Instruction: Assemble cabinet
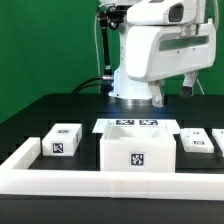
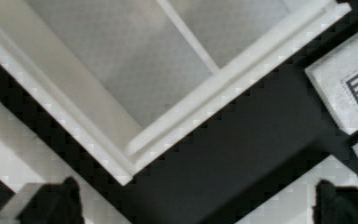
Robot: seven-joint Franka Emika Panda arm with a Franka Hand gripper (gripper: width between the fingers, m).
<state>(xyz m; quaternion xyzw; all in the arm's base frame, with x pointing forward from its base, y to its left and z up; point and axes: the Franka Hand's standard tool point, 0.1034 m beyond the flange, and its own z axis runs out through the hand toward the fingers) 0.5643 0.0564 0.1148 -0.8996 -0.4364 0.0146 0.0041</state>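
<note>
The cabinet's main box (image 1: 135,152) is a large open white box with a tag on its front, standing at the middle of the black table. In the wrist view I see one corner of it (image 2: 140,130) from above, its white walls meeting in a V. My gripper (image 2: 195,196) is open and empty, with its dark fingertips (image 2: 60,200) wide apart above that corner. In the exterior view the white arm (image 1: 160,45) is folded high behind the box. A small tagged white box (image 1: 62,141) lies to the exterior view's left. A flat tagged part (image 1: 196,148) lies to the right.
The marker board (image 1: 135,124) lies flat behind the main box. A long low white rail (image 1: 90,184) runs along the front and turns back at the exterior view's left. Another white part (image 1: 219,139) sits at the far right edge. A tagged part (image 2: 357,85) shows in the wrist view.
</note>
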